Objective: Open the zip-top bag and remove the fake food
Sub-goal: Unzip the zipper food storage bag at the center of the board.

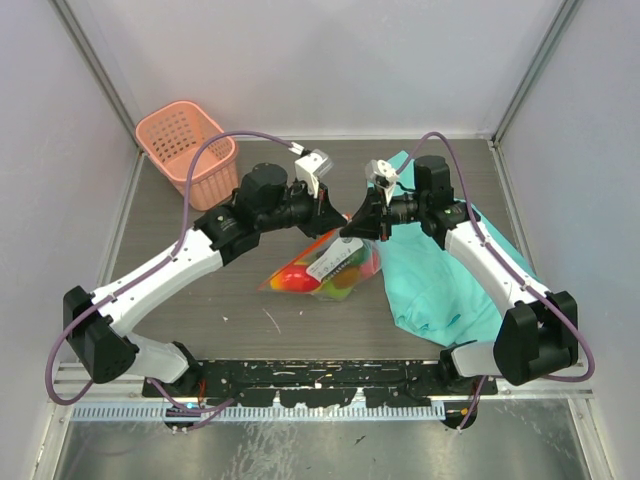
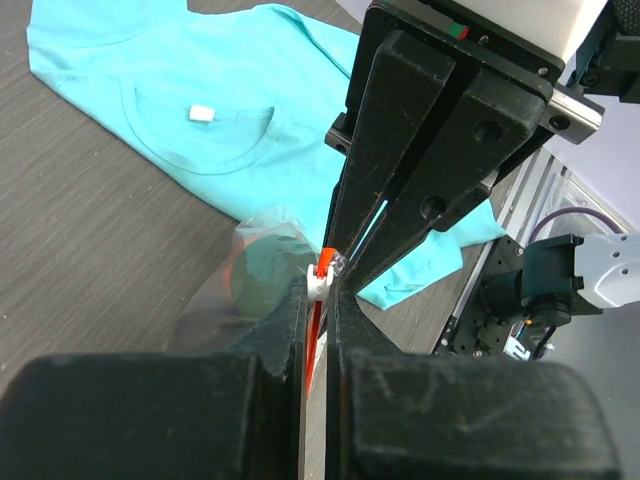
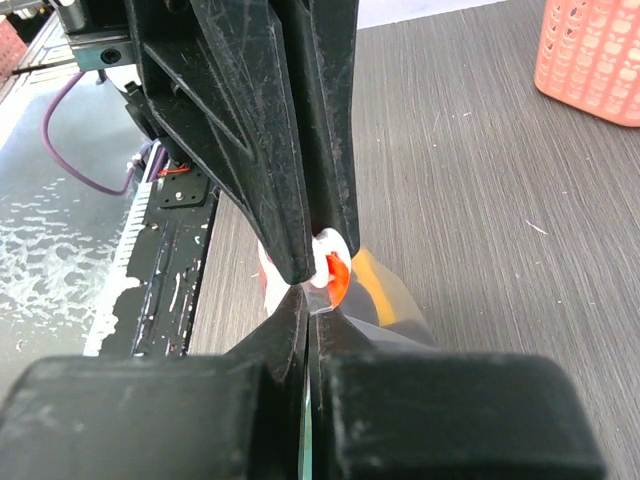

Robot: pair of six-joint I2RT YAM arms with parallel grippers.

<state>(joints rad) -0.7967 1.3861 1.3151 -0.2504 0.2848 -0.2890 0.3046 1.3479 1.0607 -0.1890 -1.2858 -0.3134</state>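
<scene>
The clear zip-top bag point(image 1: 322, 266) hangs tilted over the table's middle, its upper right corner lifted between the two grippers. The fake food point(image 1: 300, 278), red, yellow and green pieces, lies inside it. My left gripper point(image 1: 338, 222) is shut on the white slider point(image 2: 320, 283) on the red-orange zip strip point(image 2: 315, 335). My right gripper point(image 1: 360, 228) faces it tip to tip and is shut on the bag's clear corner point(image 3: 340, 305), just beside the slider point(image 3: 328, 256). In the left wrist view the bag's plastic point(image 2: 255, 265) bulges left of my left gripper point(image 2: 320, 292). My right gripper point(image 3: 310, 302) shows in its own wrist view.
A teal cloth point(image 1: 440, 280) is spread on the right of the table, under the right arm, and shows in the left wrist view point(image 2: 200, 120). A pink basket point(image 1: 187, 148) stands at the back left corner. Grey walls close the table's sides and back.
</scene>
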